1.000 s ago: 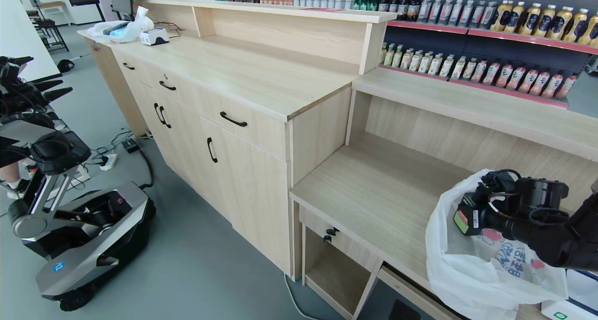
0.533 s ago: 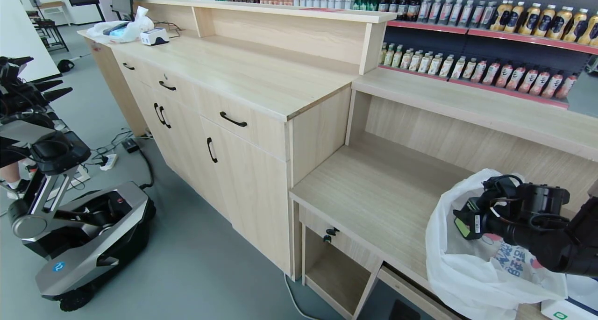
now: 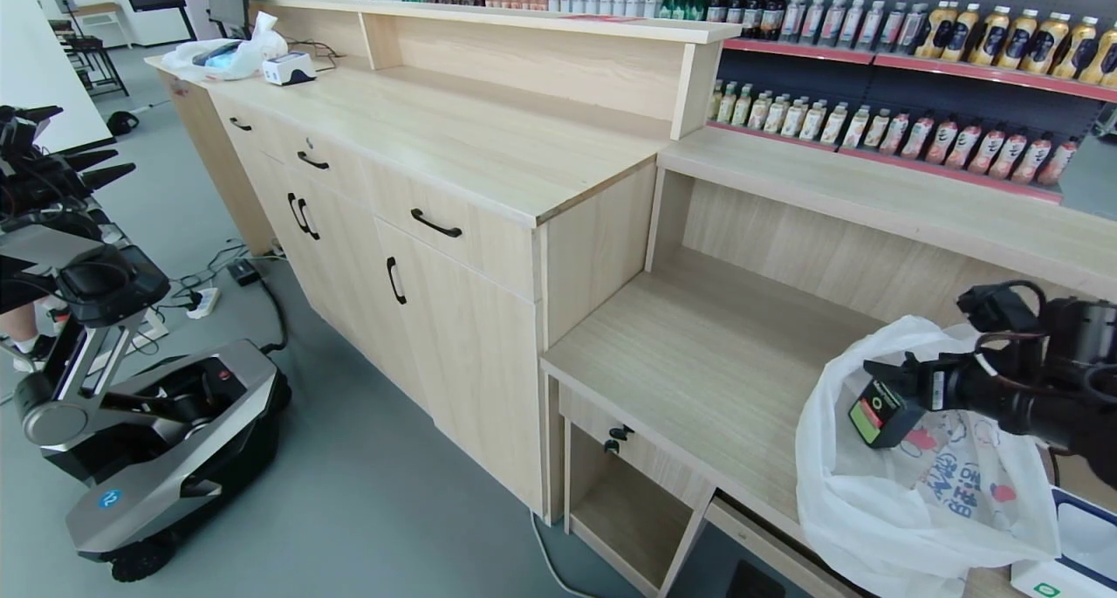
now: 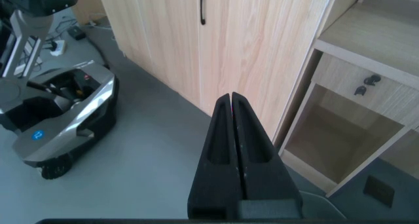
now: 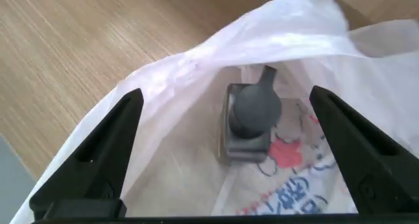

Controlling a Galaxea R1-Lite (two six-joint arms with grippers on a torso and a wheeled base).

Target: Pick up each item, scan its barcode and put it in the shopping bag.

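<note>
**Small dark box (image 5: pixel 249 122) lying loose inside the thin white plastic shopping bag (image 5: pixel 163 80)**

Right gripper (image 5: pixel 227 95) has its two black fingers spread wide and grips nothing. The wrist view looks between them into the bag's mouth. There the box rests on the printed plastic, a rounded black part on its upper face, clear of both fingers. In the head view the box (image 3: pixel 875 412) shows a green and red label. It sits at the bag's opening just under the nearer finger, and whether the two touch cannot be told from that angle.

Left gripper (image 4: pixel 231 99) has its black fingers pressed flat together with nothing between them. It hangs over the grey floor (image 4: pixel 150 139), near the front of the light-wood cabinet (image 4: pixel 249 40).

The shopping bag (image 3: pixel 829 493), printed in red and blue, stands open on the low light-wood counter (image 3: pixel 698 353), towards that counter's right end. To the left rises the taller cabinet (image 3: pixel 471 336) with black handles. At its far end lie another white bag (image 3: pixel 227 57) and a small white device (image 3: pixel 288 68). Behind the counter, red-edged shelves (image 3: pixel 873 57) carry rows of bottles. A grey wheeled machine (image 3: pixel 148 423) stands on the floor, well apart to the left.
</note>
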